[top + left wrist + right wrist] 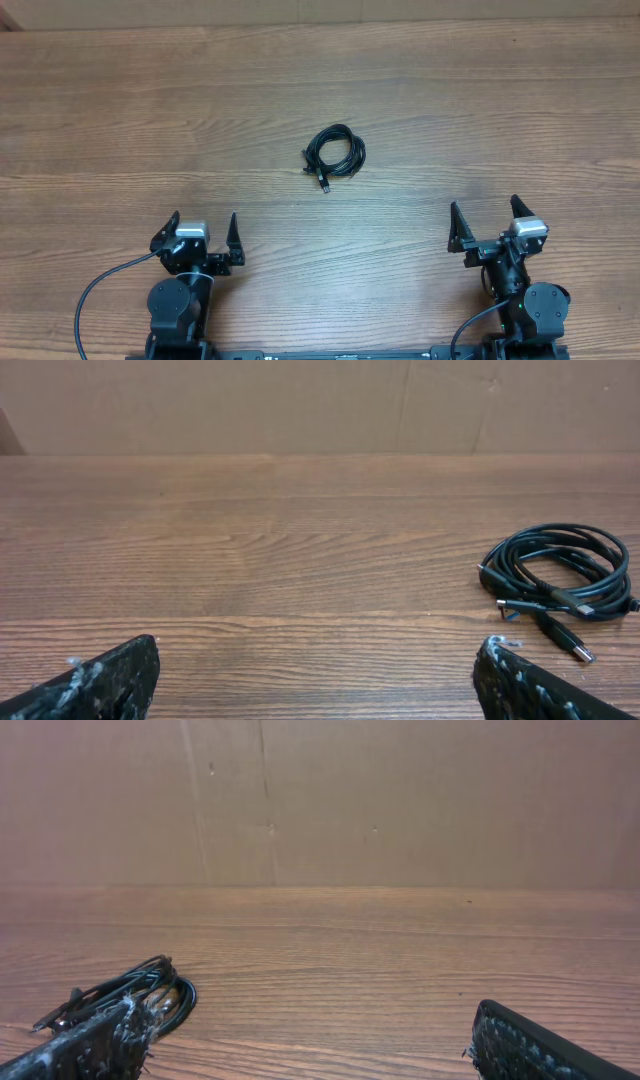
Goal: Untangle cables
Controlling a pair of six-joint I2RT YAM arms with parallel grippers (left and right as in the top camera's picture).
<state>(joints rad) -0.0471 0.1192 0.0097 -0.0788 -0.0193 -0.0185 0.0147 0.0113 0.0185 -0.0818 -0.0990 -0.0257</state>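
The cables (335,153) lie as one small coiled bundle of thin black cords near the middle of the wooden table, a plug end sticking out toward the front. The left wrist view shows the cables (560,575) at the right, ahead of the fingers; in the right wrist view the cables (150,990) sit at the lower left, partly behind the left finger. My left gripper (204,226) rests open near the front left, well short of the bundle. My right gripper (486,214) rests open at the front right. Nothing is between either pair of fingers.
A brown cardboard wall (300,405) stands along the table's far edge. Thick black arm wires (100,290) loop by the left base at the front edge, and another wire (465,335) curls by the right base.
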